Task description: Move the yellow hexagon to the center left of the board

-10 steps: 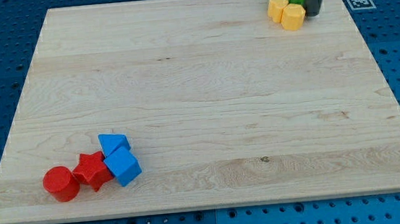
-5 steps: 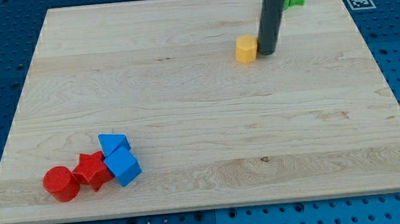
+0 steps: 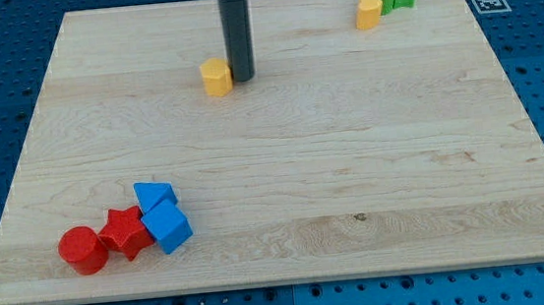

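Pressing against the yellow hexagon (image 3: 216,77) from its right, my tip (image 3: 242,78), a bare rod with no end effector to open or close, is risking the block slipping sideways off an off-centre push.

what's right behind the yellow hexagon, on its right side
My tip stands directly at the yellow hexagon's right side, touching or nearly so. The rod covers the strip of board behind it, so nothing there can be checked.
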